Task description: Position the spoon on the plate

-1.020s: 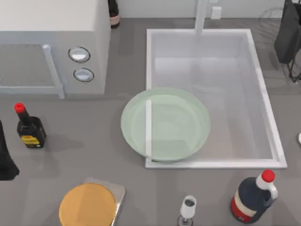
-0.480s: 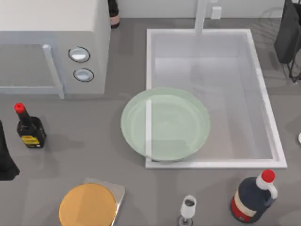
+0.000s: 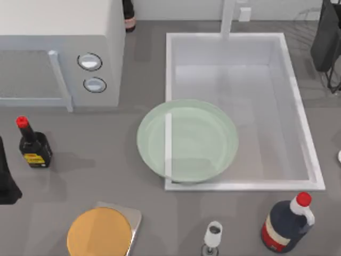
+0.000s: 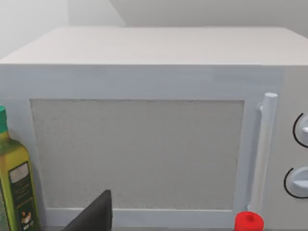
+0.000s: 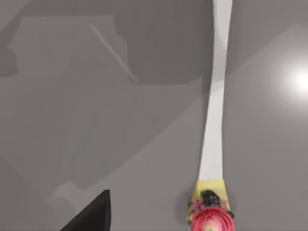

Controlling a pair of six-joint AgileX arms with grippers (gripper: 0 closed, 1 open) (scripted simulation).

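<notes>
left arm sits parked at the desk's left edge, facing the white box-shaped microwave point(image 3: 58, 53); a dark finger point(image 4: 94, 214) shows in the left wrist view, can't tell if that gripper is wide or narrow. right arm is at the desk's right edge, its wrist camera looking down on the white slim-handled spoon with a red-and-yellow flower ornament point(image 5: 214, 125) lying flat on the grey desk point(image 3: 96, 165). one dark finger point(image 5: 91, 214) shows beside the handle, apart from it; can't tell the right gripper's opening, nothing held. spoon not on the large round pale green translucent plate point(image 3: 187, 141), which straddles the near-left corner of the white rectangular sink point(image 3: 298, 112), mid-desk. task looks barely begun.

risks: handle is thin and flat on the desk, so a shallow pinch could slip or flick it; a grip by the ornament end could let it swing. plate overhangs the sink rim, so a hard drop could tip it.

around: small dark red-capped bottle point(image 3: 33, 145) by the left edge, orange-yellow disc on a grey square base point(image 3: 100, 232) at the near edge, small clear cup point(image 3: 213, 234), large dark bottle with a white neck and red cap point(image 3: 285, 224) near the right corner, likely closest to the carry path.
</notes>
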